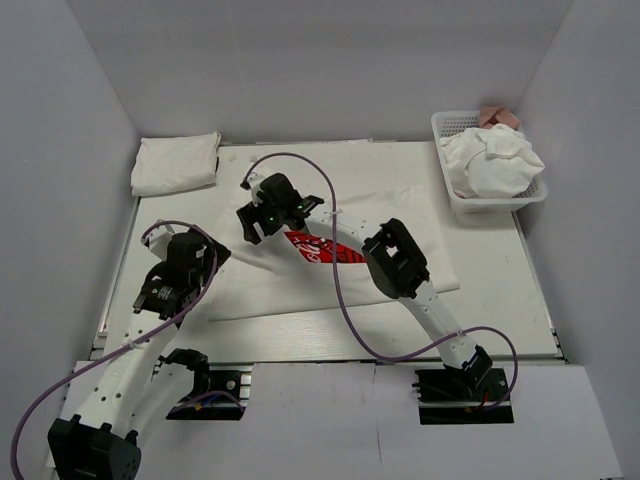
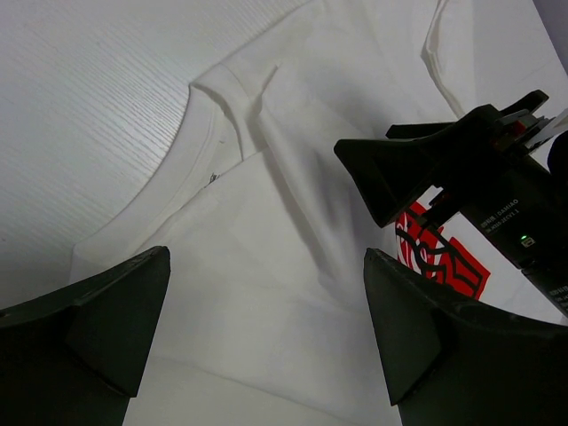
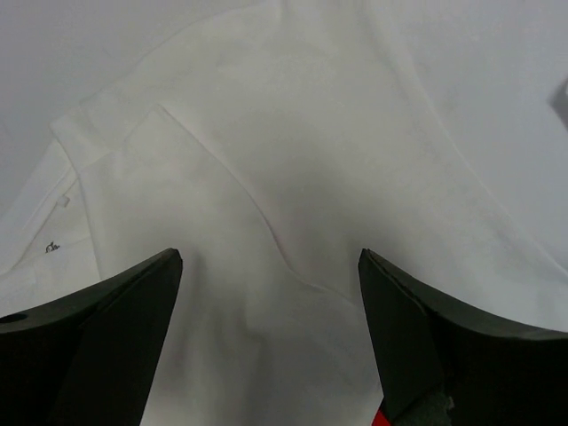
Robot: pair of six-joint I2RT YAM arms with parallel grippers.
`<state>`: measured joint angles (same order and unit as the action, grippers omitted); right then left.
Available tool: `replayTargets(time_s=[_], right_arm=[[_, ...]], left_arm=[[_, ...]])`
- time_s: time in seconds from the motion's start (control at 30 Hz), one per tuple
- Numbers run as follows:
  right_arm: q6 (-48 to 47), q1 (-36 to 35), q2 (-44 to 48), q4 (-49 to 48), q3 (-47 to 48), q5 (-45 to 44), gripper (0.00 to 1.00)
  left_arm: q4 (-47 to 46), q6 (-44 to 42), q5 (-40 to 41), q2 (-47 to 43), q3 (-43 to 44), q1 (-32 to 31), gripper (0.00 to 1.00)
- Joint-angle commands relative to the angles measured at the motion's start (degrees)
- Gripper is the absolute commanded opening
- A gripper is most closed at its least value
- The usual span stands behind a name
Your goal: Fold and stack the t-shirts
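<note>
A white t-shirt with a red chest print lies spread on the table's middle. My left gripper is open and empty over its left part; in the left wrist view its jaws stand wide over the white cloth near the collar. My right gripper is open and empty just above the shirt, left of the print; its jaws straddle a raised fold of cloth. A folded white shirt lies at the back left.
A white basket at the back right holds crumpled white shirts and something pink. The right gripper shows in the left wrist view, close to the left one. White walls surround the table.
</note>
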<state>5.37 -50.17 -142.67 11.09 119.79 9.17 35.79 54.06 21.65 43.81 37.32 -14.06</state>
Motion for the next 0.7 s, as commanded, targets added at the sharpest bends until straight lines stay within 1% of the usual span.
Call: replayTargets(time_s=[0.0, 0.07, 0.1, 0.27, 0.3, 0.4, 0.53, 0.57, 0.6, 0.63, 0.67], right_arm=[[-1.2, 0.1, 0.8, -0.5, 0.2, -1.6, 0.84], [-1.4, 0.0, 0.7, -0.2, -1.4, -2.6, 0.76], [-1.2, 0.1, 0.9, -0.1, -1.9, -3.2, 0.74], [-0.9, -0.2, 0.1, 0.1, -2.7, -4.3, 0.75], [-1.0, -0.1, 0.0, -0.1, -2.6, -4.9, 0.72], [-0.6, -0.1, 0.3, -0.7, -2.6, -5.2, 0.61], [-0.5, -0.3, 1.8, -2.3, -3.2, -5.5, 0.35], [-0.4, -0.4, 2.7, -2.8, -3.6, -5.6, 0.26], [0.0, -0.1, 3.3, -3.6, -4.3, -5.6, 0.23], [0.7, -0.2, 4.1, -4.5, -4.7, -5.7, 0.23], [0.9, -0.2, 5.1, -5.0, -6.0, -5.6, 0.19]], left_arm=[[-0.6, 0.3, 0.5, 0.2, -0.1, 0.1, 1.00], [-0.6, 0.3, 0.5, 0.8, -0.1, 0.1, 1.00], [-0.6, 0.3, 0.5, 0.8, -0.1, 0.1, 1.00], [-1.7, -0.3, -1.1, 0.8, -0.1, 0.1, 1.00], [-1.7, -0.3, -1.6, 0.8, -0.8, 0.1, 1.00], [-1.7, -0.3, -1.6, 1.4, -0.8, 0.1, 1.00], [-1.7, -0.3, -1.6, 1.4, -0.8, 0.1, 1.00], [-1.7, -0.3, -1.6, 1.4, -0.8, 0.1, 1.00], [-2.2, -0.3, -1.6, 1.4, -0.8, 0.1, 1.00], [-2.2, -0.9, -1.6, 1.4, -0.8, 0.1, 1.00], [-2.2, -0.9, -1.6, 1.4, -0.8, 0.1, 1.00]])
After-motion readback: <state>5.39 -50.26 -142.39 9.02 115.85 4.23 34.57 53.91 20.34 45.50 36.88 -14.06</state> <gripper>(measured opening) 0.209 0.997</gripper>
